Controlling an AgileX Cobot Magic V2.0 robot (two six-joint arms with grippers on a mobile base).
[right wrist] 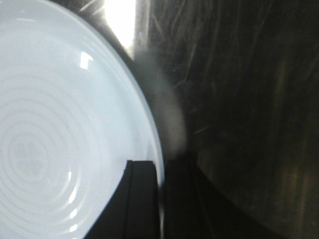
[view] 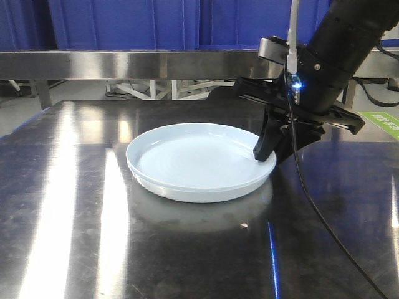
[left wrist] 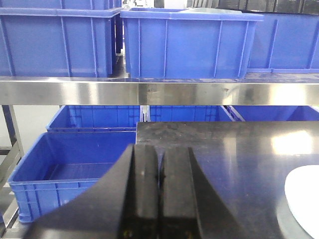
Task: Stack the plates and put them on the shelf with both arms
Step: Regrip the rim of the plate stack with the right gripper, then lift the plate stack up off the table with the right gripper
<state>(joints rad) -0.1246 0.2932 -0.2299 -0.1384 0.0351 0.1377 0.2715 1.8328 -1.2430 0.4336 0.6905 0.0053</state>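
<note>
The right gripper (view: pixel 265 154) pinches just 1 edge of the stacked plates (view: pixel 187 161), so they may tip. The left gripper (left wrist: pixel 159 174) is closed, empty.

place: storeroom or workshop; steel tabletop (view: pixel 75 205); steel rack (left wrist: pixel 159 92); blue crates (left wrist: pixel 189 45)
</note>
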